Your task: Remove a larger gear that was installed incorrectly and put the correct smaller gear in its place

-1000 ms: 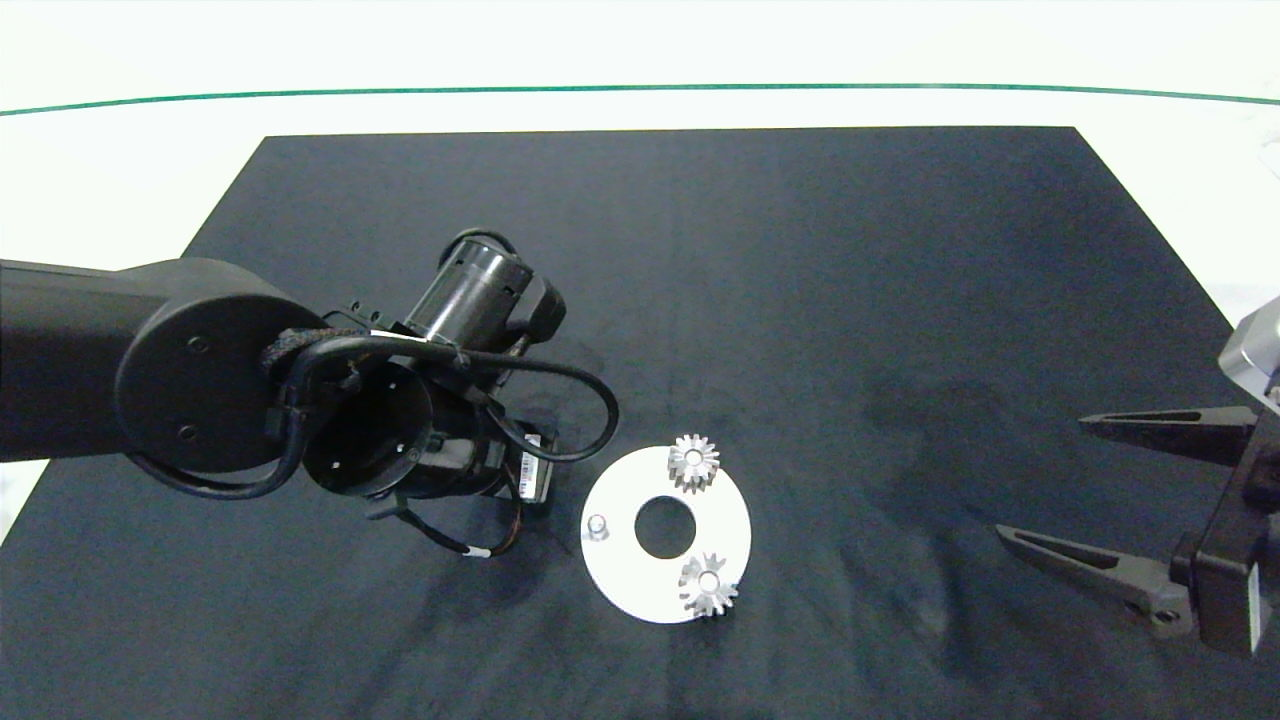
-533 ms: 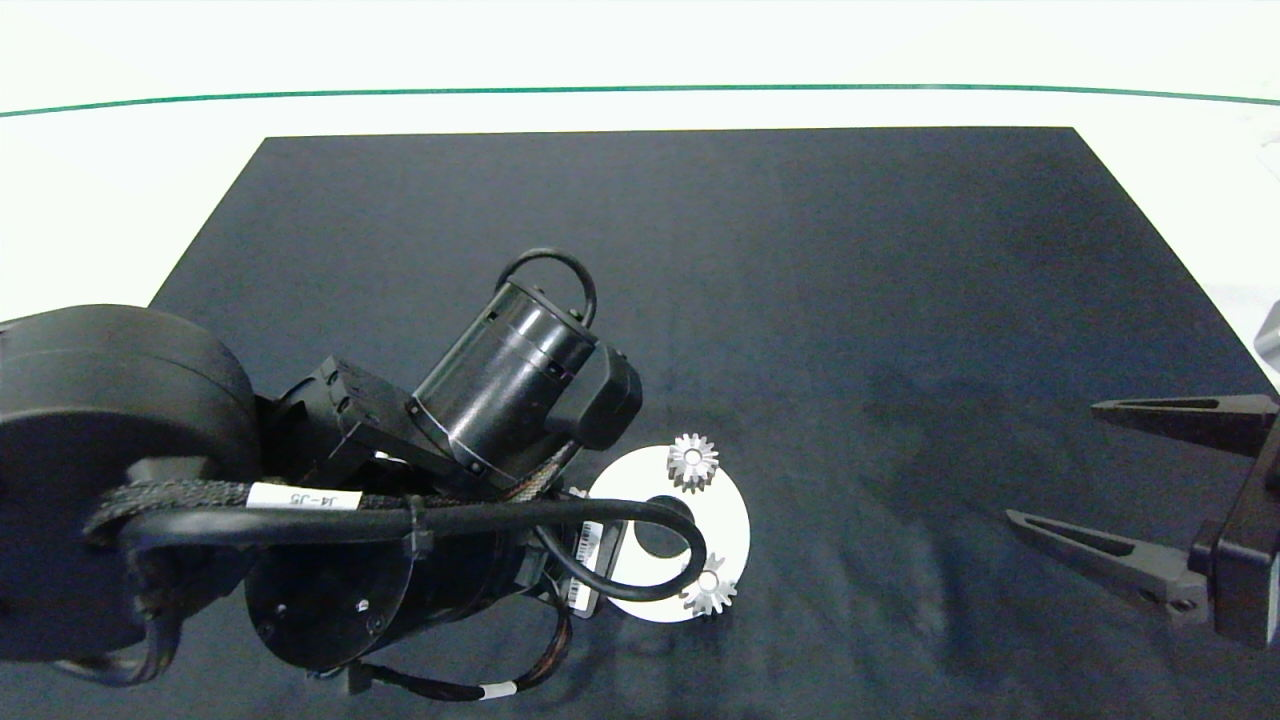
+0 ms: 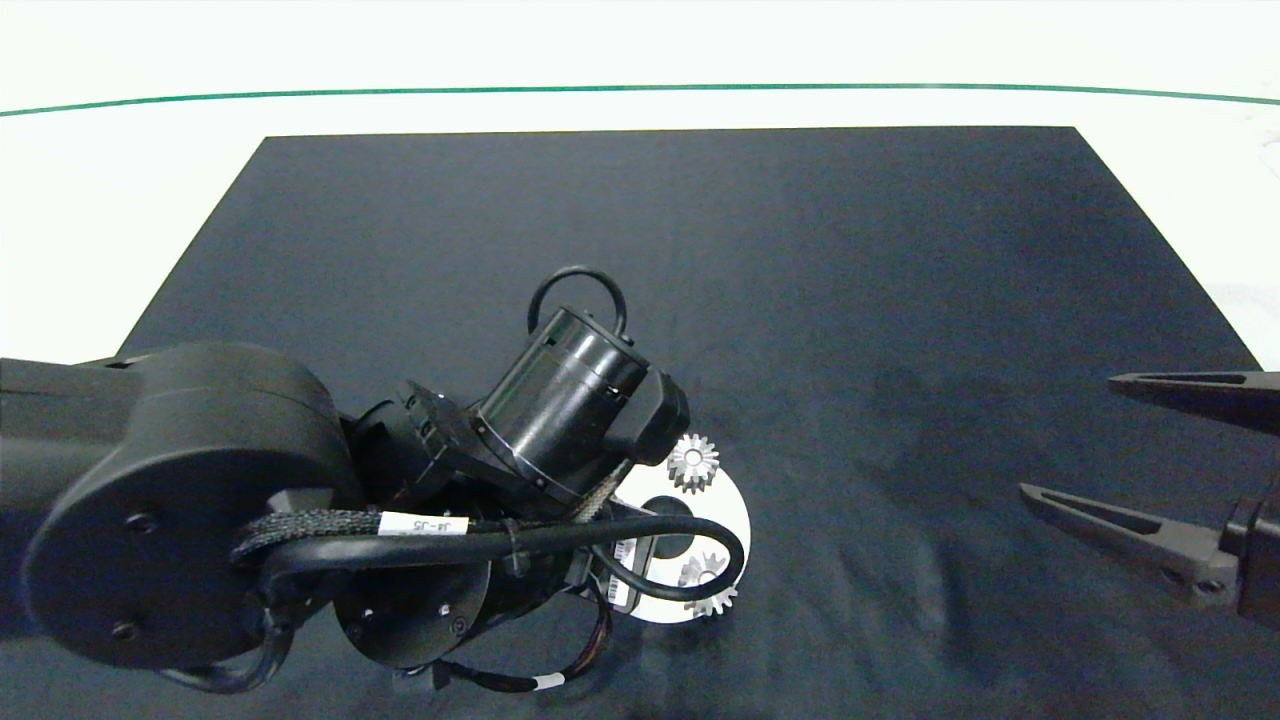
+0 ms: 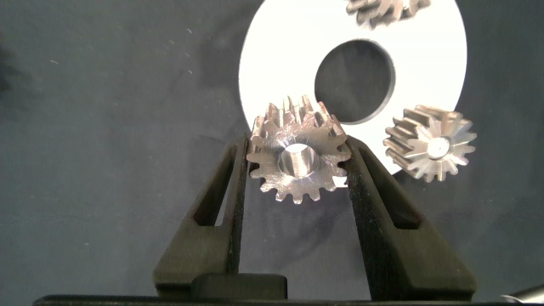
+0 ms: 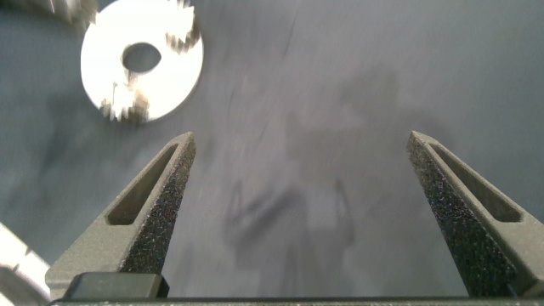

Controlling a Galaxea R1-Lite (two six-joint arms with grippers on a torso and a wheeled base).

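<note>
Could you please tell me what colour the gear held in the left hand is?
The smaller gear in the left hand is shiny silver metal, clearest in the left wrist view.

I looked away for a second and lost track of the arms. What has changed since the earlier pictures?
The left arm swung in from the left over the white disc, hiding its bare peg. Its claw is shut on the smaller gear, held above the disc. The right claw drifted slightly toward the right edge, open. The two gears on the disc stayed put.
</note>
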